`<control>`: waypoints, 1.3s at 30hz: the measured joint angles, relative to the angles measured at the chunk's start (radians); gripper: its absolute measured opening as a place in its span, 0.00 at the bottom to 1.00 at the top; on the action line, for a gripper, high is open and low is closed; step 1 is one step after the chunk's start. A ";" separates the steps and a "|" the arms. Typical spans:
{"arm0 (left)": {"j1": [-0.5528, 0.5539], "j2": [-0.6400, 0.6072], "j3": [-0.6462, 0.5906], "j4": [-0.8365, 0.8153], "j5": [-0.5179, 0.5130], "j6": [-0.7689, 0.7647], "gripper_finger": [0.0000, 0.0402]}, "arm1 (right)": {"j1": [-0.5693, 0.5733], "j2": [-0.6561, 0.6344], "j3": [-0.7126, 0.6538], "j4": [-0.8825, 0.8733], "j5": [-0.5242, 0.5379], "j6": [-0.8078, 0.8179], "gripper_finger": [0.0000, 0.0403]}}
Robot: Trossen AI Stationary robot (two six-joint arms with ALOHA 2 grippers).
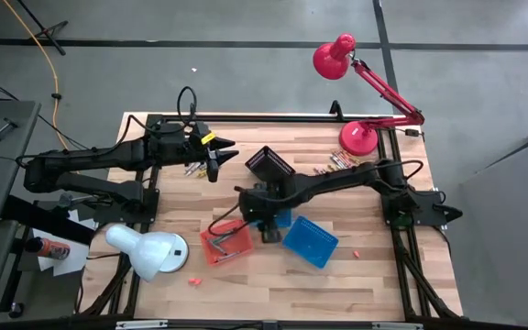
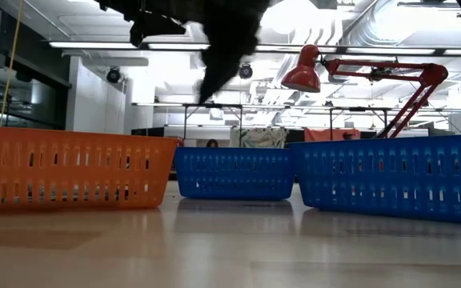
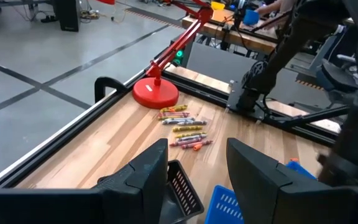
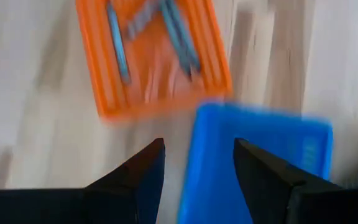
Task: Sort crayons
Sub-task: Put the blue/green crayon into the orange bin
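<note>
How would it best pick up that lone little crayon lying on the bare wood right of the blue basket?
Probably straight from above, pinching the crayon across its thin middle with the fingers set crosswise to its length. It lies flat on the table, alone, clear of the blue basket, so nothing blocks a downward approach.

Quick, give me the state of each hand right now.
Left hand: open, holding nothing, above the table's far side near the black basket.
Right hand: open, holding nothing, over the orange basket and a blue basket.

Readable text: none found | labels, brands: none made out | numbers, signs: none legible in the high, low or wrist views
</note>
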 joint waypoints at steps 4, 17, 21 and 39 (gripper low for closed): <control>0.000 0.000 0.000 0.000 0.000 0.000 0.38 | -0.019 -0.008 -0.006 -0.201 -0.005 -0.033 0.46; 0.000 0.000 0.000 0.001 -0.001 -0.001 0.38 | -0.064 -0.442 -0.592 -0.123 -0.007 0.148 0.46; 0.000 0.003 0.000 0.004 -0.012 0.000 0.38 | -0.067 -0.641 -0.749 -0.030 0.080 0.277 0.46; 0.039 0.178 0.061 -0.050 -0.057 -0.256 0.38 | -0.166 -1.145 -1.026 0.272 0.324 0.247 0.46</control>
